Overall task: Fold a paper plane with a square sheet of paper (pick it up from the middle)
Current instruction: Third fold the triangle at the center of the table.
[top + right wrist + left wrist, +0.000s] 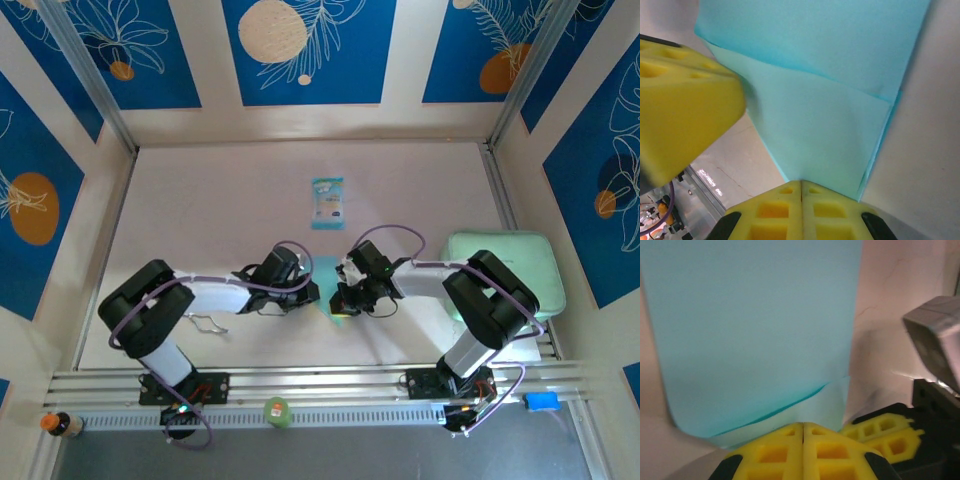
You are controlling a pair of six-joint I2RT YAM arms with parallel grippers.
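Note:
The square sheet of paper (755,325), light blue, is folded over itself, with a paler flap (815,135) under the top layer. A small part of it (326,266) shows between the two wrists at the table's middle. My left gripper (803,426) is shut, its yellow fingertips pinching the sheet's near edge. My right gripper (801,182) is shut where the sheet narrows to a corner. The two grippers (312,292) (340,298) nearly touch. The right fingers (880,432) lie beside the left ones. A paper plane is out of view.
A teal-and-white packet (327,202) lies further back at the centre. A pale green pad (505,270) sits at the right edge beside the right arm. Along the front rail are a small bottle (60,424), a green round thing (277,411) and a blue block (541,401).

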